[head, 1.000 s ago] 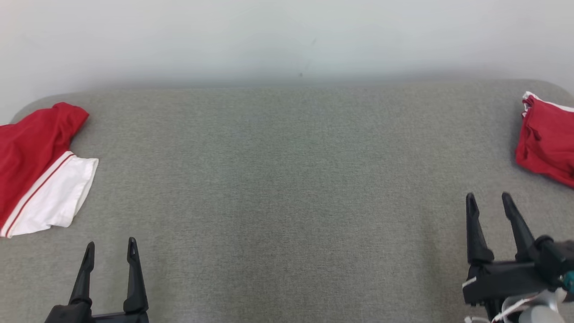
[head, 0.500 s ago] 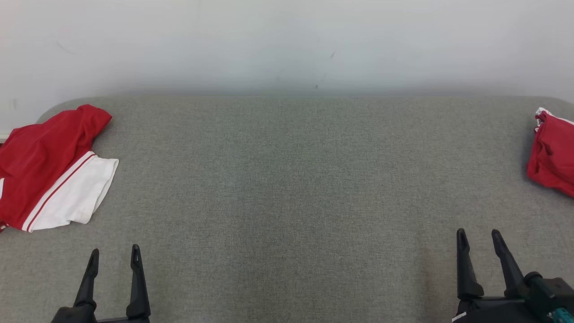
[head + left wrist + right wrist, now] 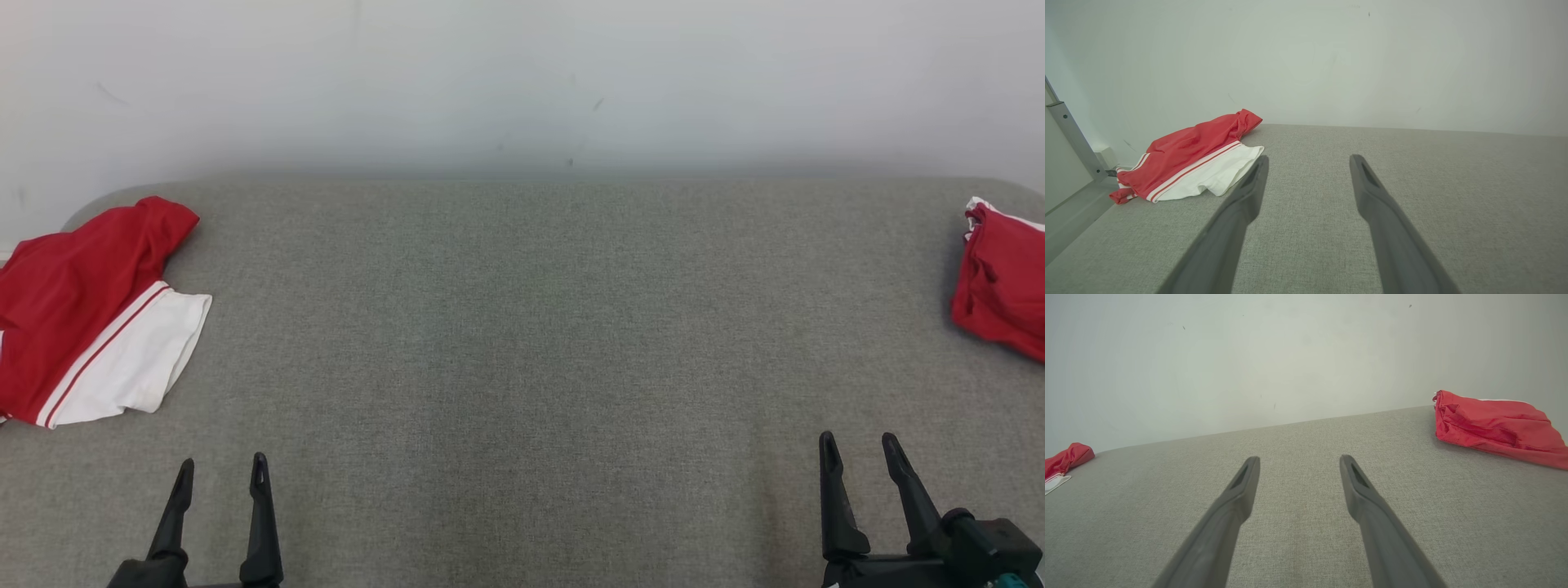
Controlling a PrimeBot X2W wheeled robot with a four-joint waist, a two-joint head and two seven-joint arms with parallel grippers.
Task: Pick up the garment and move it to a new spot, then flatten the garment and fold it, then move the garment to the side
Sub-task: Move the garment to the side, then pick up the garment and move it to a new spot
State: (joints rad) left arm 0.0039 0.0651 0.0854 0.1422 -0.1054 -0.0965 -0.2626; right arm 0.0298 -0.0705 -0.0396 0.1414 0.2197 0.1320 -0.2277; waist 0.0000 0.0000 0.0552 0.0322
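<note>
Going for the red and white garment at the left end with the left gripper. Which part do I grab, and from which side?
Probably the white panel, at its loose corner nearest the left gripper. Come in low from the middle of the grey surface: that edge lies flat and free there, while the red part is bunched toward the wall.

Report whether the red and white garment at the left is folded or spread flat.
Neither: the red and white fabric garment lies loosely crumpled, with the red part bunched and the white panel splayed out.
</note>
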